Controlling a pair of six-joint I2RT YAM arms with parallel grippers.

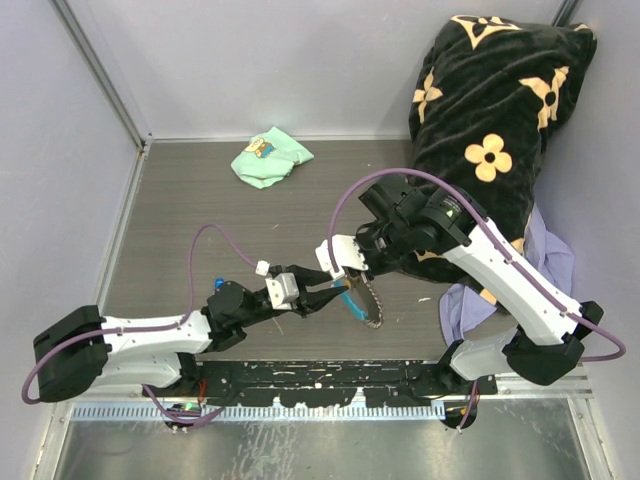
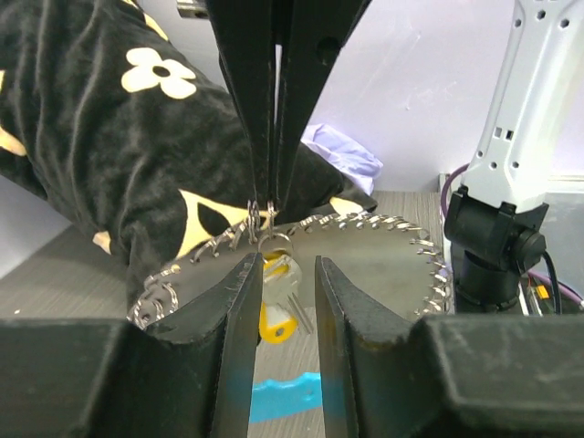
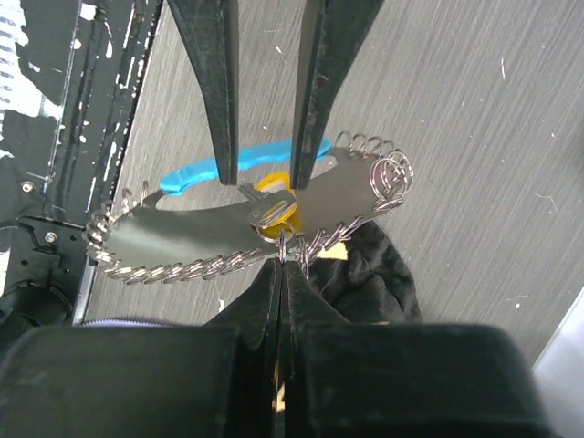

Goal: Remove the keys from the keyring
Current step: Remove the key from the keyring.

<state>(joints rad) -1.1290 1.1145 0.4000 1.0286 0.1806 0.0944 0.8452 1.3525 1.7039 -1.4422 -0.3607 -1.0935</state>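
My right gripper [image 3: 285, 260] is shut on the small silvery keyring [image 3: 284, 239] and holds it above the table. From it hangs a flat grey plate edged with metal coils. A metal key [image 2: 285, 278] with a yellow tag [image 2: 274, 324] dangles under the ring. My left gripper [image 2: 280, 283] is open, its two fingers standing either side of that key; the key lies close to the left finger, with a gap to the right one. The sky-blue fob [image 2: 283, 394] hangs below. From above, both grippers meet at mid-table, left [image 1: 328, 296] and right [image 1: 352, 272].
A big black blanket [image 1: 490, 130] with cream flowers is piled at the back right, just behind the right arm. A lavender cloth [image 1: 545, 260] lies beside it. A mint-green cloth [image 1: 270, 158] lies at the back middle. White walls close the left and back sides.
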